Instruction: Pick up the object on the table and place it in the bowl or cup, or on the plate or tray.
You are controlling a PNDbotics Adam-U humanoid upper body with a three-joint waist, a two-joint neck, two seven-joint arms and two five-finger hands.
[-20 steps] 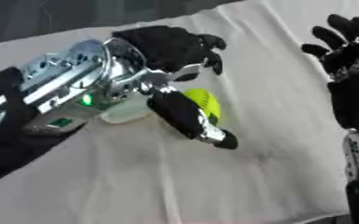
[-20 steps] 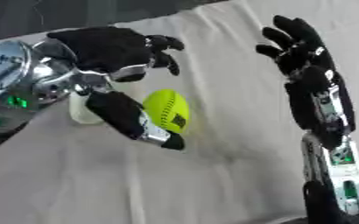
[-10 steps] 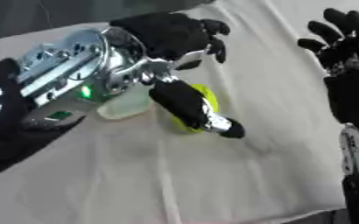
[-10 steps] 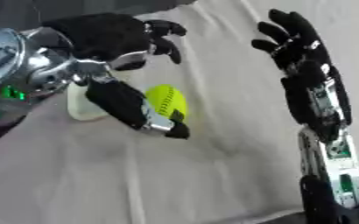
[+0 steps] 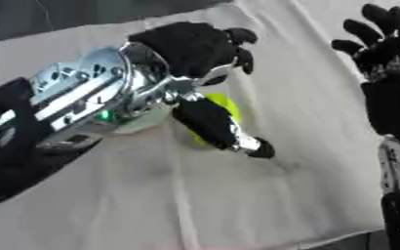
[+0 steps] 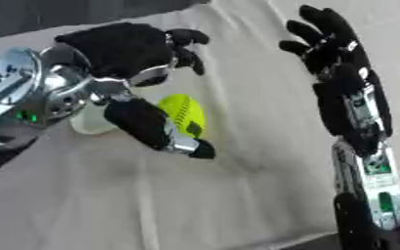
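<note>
The yellow-green ball (image 6: 183,115) is seen on the table (image 6: 237,195) beside a pale cup (image 6: 90,122), bracketed but not gripped by the spread left hand (image 6: 135,53), so it could be nudged away.

Over the last second the left hand (image 6: 131,51) has drawn toward the cup (image 6: 90,122), but the ball (image 6: 183,114) has stayed about where it was. The ball lay just past the thumb (image 6: 152,128) before; now it sits behind the thumb, under the curled fingers and still close to the cup.
</note>
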